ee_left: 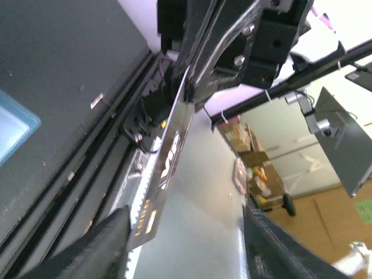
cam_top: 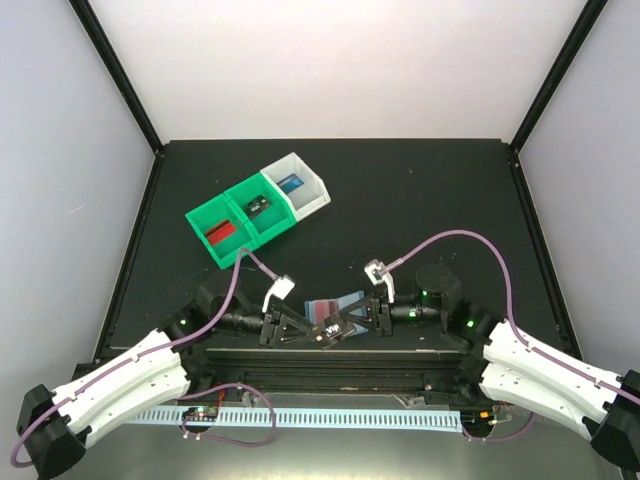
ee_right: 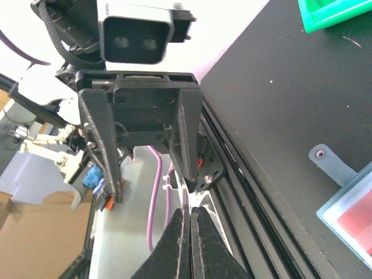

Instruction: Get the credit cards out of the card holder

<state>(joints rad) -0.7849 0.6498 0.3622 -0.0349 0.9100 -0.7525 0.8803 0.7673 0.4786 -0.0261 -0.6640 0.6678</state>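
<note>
Two-arm setup: left gripper point(ee_left: 185, 232) and right gripper point(ee_right: 189, 224) face each other low over the near edge of the black table point(cam_top: 420, 200), tips almost meeting.
Right gripper: fingers pressed tight together on one end of the black VIP card point(ee_left: 168, 168), holding it up in the air.
Left gripper: fingers spread apart, one on either side of the card's other end. Can't tell if either pad actually touches it.
Black VIP card: fully out of the holder, sitting between the two grippers, VIP lettering showing in the left wrist view.
Card holder point(ee_right: 337, 203): flat on the table just behind the grippers, pale blue and see-through, with a little tab sticking out one side.
Red card point(ee_right: 357, 224): inside the holder, showing through the plastic.
Bins: farther back, left of centre, a slanted row touching each other, green bins point(cam_top: 200, 215) then a white bin point(cam_top: 312, 187).
Bin contents: second red card point(cam_top: 218, 232) in the nearest green one, black card point(cam_top: 257, 206) in the middle green one, blue card point(cam_top: 290, 184) in the white one.
</note>
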